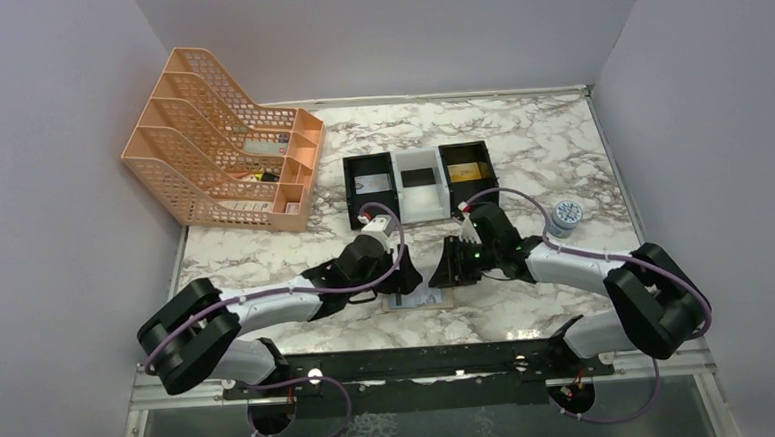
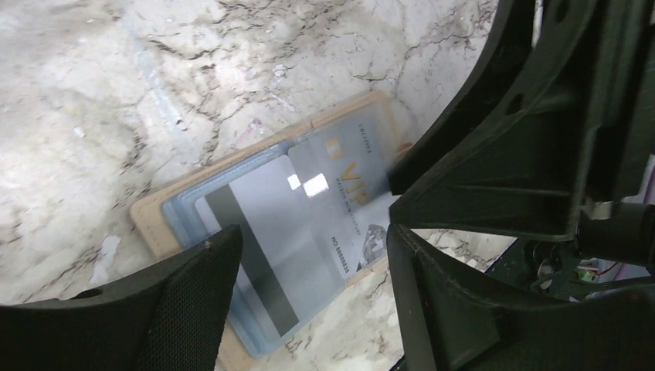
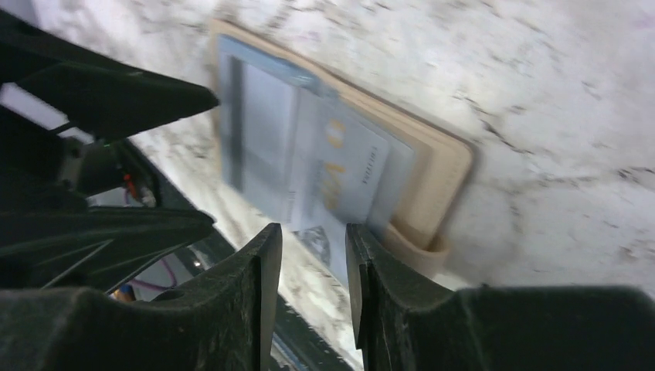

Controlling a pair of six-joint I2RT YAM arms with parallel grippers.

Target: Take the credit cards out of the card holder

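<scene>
Marble counter [image 1: 539, 130], pale walls [image 1: 384, 28]. Holder [image 2: 151, 220] lies low-centre; left jaws wide, right jaws narrow around a card [image 3: 347, 178], grip unclear.

Desk [image 1: 530, 141]: we see a marbled white-grey top | 10 o'clock: we log a peach mesh file rack [image 1: 221, 137] | 12 o'clock: row of trays side by side, black tray [image 1: 372, 184], white tray [image 1: 421, 192], second black tray [image 1: 467, 169] | 3 o'clock: small round tin [image 1: 566, 214] | 6 o'clock: tan card holder [image 2: 151, 218] lying open, flat.
</scene>
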